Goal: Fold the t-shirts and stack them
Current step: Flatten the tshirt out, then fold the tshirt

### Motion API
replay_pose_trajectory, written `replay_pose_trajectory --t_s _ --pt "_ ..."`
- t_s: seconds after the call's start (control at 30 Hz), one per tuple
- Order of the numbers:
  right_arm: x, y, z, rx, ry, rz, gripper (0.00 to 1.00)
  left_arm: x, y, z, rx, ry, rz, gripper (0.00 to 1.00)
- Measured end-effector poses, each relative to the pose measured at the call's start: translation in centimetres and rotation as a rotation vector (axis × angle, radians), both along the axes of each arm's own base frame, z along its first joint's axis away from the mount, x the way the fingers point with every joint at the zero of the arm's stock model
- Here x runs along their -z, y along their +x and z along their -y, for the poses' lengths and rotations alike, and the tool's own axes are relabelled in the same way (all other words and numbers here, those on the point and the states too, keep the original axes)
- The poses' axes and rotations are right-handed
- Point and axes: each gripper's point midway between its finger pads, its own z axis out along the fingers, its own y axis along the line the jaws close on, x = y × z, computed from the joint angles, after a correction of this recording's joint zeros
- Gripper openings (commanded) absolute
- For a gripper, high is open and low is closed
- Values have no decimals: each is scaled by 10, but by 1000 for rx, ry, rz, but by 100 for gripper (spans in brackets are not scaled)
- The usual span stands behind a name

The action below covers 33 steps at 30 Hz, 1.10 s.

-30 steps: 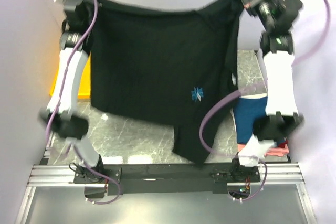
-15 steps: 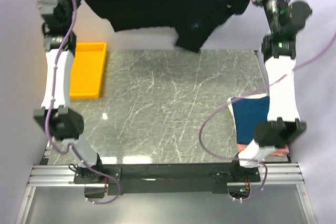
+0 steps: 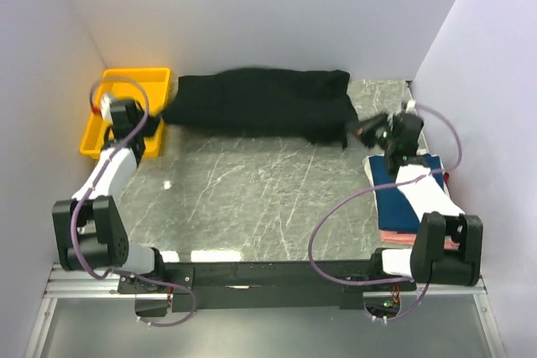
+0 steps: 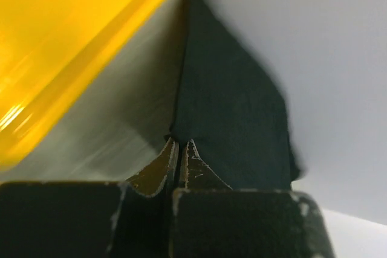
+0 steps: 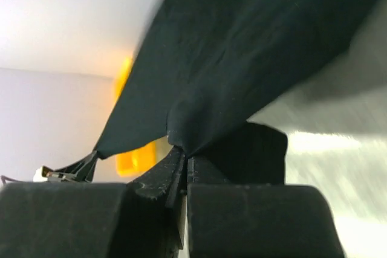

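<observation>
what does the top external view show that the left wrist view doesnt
Only the top external view: the whole black t-shirt held up between both grippers over the marble table, the right fingers at its right end, and the folded shirts stacked on the right. Only the left wrist view: a close look at the left fingers shut on the shirt's edge. Both: the black t-shirt, the yellow tray and the table.

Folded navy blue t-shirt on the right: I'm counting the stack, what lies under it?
A pink-red cloth edge shows beneath the folded navy blue t-shirt at its near end. The right arm covers part of the stack.
</observation>
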Motion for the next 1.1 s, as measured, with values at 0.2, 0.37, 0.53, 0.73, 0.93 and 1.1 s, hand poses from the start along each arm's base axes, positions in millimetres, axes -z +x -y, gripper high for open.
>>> replay_pose_trajectory --t_s 0.2,0.37,0.53,0.73,0.93,1.1 --pt "84 -66 -7 -24 3 -250 0 80 -81 5 -51 -61 -238 0" --pt "132 -113 -14 -70 -16 -366 0 106 -137 2 -114 -55 -299 0" --pt "153 -156 -19 -100 -39 -426 0 143 -186 -2 -164 -42 -415 1" --pt "137 -178 -19 -109 -75 -362 0 150 -210 -8 -212 -19 -469 1" --pt "134 -201 -19 -110 -105 -372 0 149 -222 -12 -231 8 -505 0" --pt "131 -217 -20 -117 -112 -384 0 138 -219 -16 -240 25 -503 1"
